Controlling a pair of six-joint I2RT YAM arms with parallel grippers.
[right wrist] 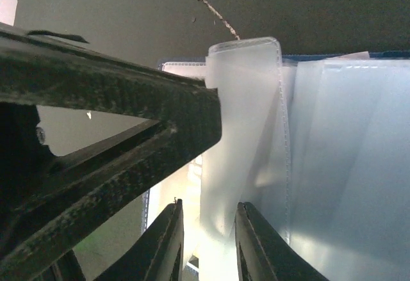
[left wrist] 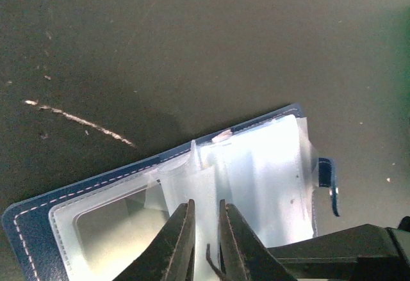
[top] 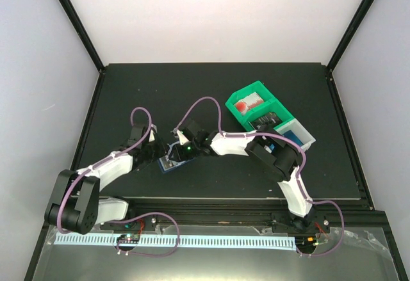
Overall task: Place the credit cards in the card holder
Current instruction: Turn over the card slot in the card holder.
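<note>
The card holder (top: 170, 165) lies open on the black table, navy cover (left wrist: 96, 184) down and clear plastic sleeves (left wrist: 262, 172) fanned upward. My left gripper (left wrist: 206, 203) is slightly open around one upright clear sleeve near the spine. My right gripper (right wrist: 208, 205) stands open around another raised sleeve (right wrist: 246, 102), with a gap on its left side. In the top view both grippers (top: 168, 155) (top: 186, 152) meet over the holder. No credit cards show in the wrist views. A blue patch (top: 291, 132) lies in the white bin; I cannot tell whether it is the cards.
A green bin (top: 256, 92) with something red (top: 245, 106) inside stands at the back right, joined to a white bin (top: 307, 141). The left gripper's finger (right wrist: 128, 121) crowds the right wrist view. The holder's snap tab (left wrist: 327, 177) sticks out on its right.
</note>
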